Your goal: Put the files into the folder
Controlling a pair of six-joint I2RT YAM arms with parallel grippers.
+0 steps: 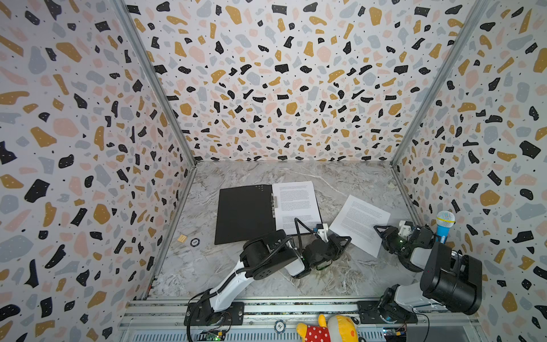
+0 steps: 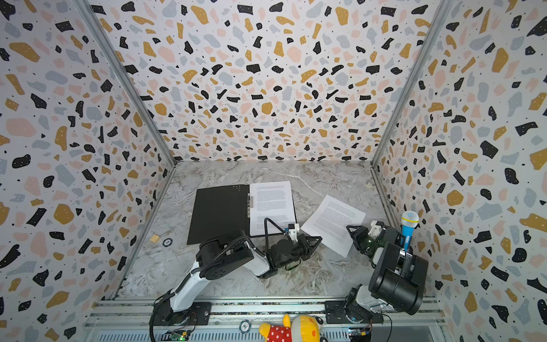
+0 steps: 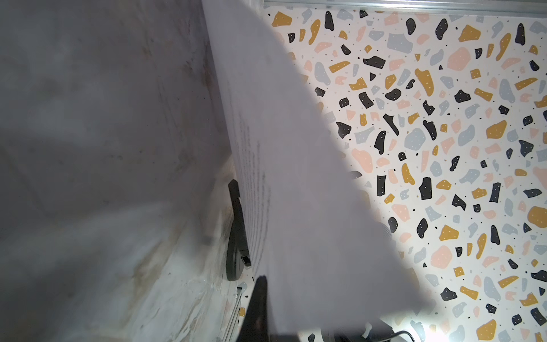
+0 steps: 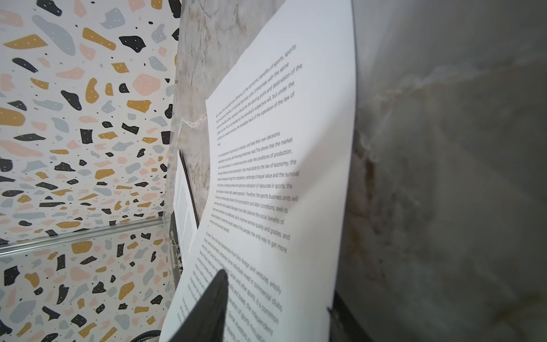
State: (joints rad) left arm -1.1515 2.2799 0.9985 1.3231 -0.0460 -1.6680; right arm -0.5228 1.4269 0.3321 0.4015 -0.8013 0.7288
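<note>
The folder (image 1: pixel 245 213) lies open on the marble table, black inside up, with its metal clip (image 1: pixel 274 202) at the spine. One text sheet (image 1: pixel 297 204) rests on the folder's right half. A second text sheet (image 1: pixel 359 222) lies tilted to the right of it, lifted at its near end. My left gripper (image 1: pixel 345 240) is shut on that sheet's near left corner; in the left wrist view the sheet (image 3: pixel 296 207) hides one finger. My right gripper (image 1: pixel 379 230) straddles the sheet's right edge, jaws apart, one finger (image 4: pixel 213 299) over the printed side of the sheet (image 4: pixel 281 148).
A blue toy microphone (image 1: pixel 445 225) stands against the right wall behind my right arm. A small wooden block (image 1: pixel 181 238) and a dark round chip (image 1: pixel 194 242) lie near the left wall. A plush toy (image 1: pixel 328 328) sits on the front rail.
</note>
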